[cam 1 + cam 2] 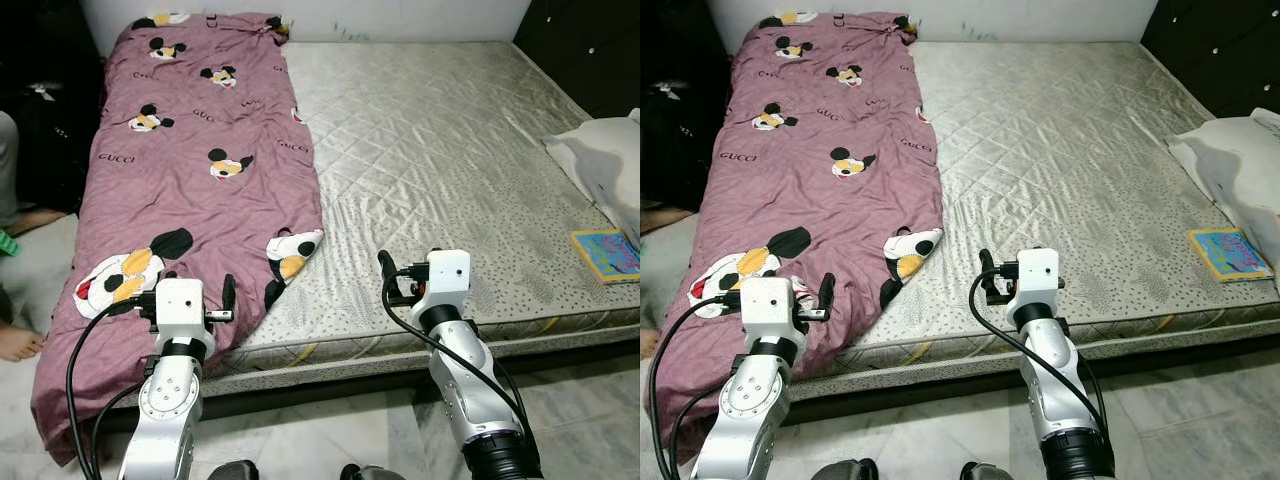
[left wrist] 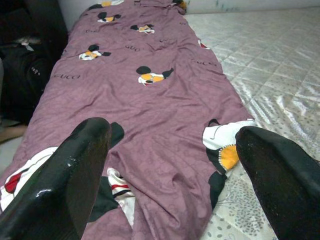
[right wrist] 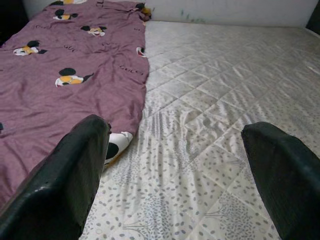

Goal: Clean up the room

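Bare quilted mattress (image 1: 440, 150) spans the head view from the centre to 3 o'clock. A mauve blanket (image 1: 190, 170) printed with cartoon mice lies lengthwise along the mattress's left side, running from 11 o'clock at the far wall down to 7 o'clock, where its near end hangs over the mattress edge toward the floor (image 1: 300, 440).

Left gripper (image 2: 175, 165) hovers at 7 o'clock over the near end of the blanket. Fingers spread wide, nothing between them; the wrist view looks along the blanket between the two fingertips (image 2: 85, 150). Contact with the cloth: cannot tell.

Right gripper (image 3: 185, 160) hovers at 5 o'clock above the bare mattress near its front edge, just right of the blanket's border. Fingers spread wide, empty.

At 3 o'clock, on the mattress's right edge: a white pillow (image 1: 605, 165), and nearer the front a colourful book (image 1: 607, 254) lying flat, touching the pillow's edge.

At 9 o'clock, beside the bed on the floor: a person's bare foot (image 1: 18, 343).
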You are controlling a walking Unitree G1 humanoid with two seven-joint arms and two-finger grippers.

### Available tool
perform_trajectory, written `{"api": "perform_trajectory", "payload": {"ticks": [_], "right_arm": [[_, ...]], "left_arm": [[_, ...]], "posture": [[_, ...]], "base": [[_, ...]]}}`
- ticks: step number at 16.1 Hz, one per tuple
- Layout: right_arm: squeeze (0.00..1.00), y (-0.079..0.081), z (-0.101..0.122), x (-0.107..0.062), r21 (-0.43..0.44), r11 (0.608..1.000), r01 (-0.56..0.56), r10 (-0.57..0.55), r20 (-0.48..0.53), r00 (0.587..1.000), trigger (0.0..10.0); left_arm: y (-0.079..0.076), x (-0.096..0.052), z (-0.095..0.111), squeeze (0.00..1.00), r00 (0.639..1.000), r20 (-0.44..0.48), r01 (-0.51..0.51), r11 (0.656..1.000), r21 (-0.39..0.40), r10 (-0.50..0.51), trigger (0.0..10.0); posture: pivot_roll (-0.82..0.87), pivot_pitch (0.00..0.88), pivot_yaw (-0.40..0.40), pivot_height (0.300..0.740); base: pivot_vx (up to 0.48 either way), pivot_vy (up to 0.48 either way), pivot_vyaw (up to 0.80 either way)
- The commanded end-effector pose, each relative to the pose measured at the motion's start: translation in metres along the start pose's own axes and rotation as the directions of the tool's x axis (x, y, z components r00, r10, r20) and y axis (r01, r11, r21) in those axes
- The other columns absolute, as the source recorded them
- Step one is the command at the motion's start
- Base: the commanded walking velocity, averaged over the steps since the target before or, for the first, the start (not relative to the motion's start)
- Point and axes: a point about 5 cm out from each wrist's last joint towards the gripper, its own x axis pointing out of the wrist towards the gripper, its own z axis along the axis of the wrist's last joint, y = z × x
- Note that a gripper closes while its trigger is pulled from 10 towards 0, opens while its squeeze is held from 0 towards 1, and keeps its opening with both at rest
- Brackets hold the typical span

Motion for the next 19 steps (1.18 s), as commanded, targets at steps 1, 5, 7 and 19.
{"api": "perform_trajectory", "payload": {"ticks": [1, 5, 7, 19], "right_arm": [[0.00, -0.0046, -0.0033, -0.0009, 0.004, 1.000, 0.020, -0.020, -0.015, 1.000, 10.0], [0.00, -0.0042, -0.0036, -0.0006, 0.005, 1.000, 0.019, -0.019, -0.018, 1.000, 10.0], [0.00, -0.0041, -0.0037, -0.0005, 0.006, 1.000, 0.018, -0.018, -0.018, 1.000, 10.0], [0.00, -0.0008, -0.0014, 0.0030, -0.014, 1.000, -0.002, 0.002, -0.004, 1.000, 10.0]], "left_arm": [[-0.0006, -0.0015, 0.0003, 0.00, 1.000, -0.003, 0.013, 1.000, -0.002, -0.013, 10.0], [-0.0002, -0.0032, -0.0012, 0.00, 1.000, -0.014, 0.020, 1.000, -0.018, -0.020, 10.0], [-0.0006, -0.0033, -0.0010, 0.00, 1.000, -0.013, 0.026, 0.999, -0.021, -0.026, 10.0], [-0.0052, -0.0028, -0.0010, 0.00, 0.999, -0.016, 0.044, 0.998, -0.038, -0.045, 10.0]], "posture": [[0.03, 0.155, -0.057, 0.740], [0.03, 0.153, -0.056, 0.740], [0.03, 0.153, -0.056, 0.740], [0.04, 0.143, -0.060, 0.740]], "base": [[0.000, 0.000, 0.00], [0.000, 0.000, 0.00], [0.000, 0.000, 0.00], [0.000, 0.000, 0.03]]}}
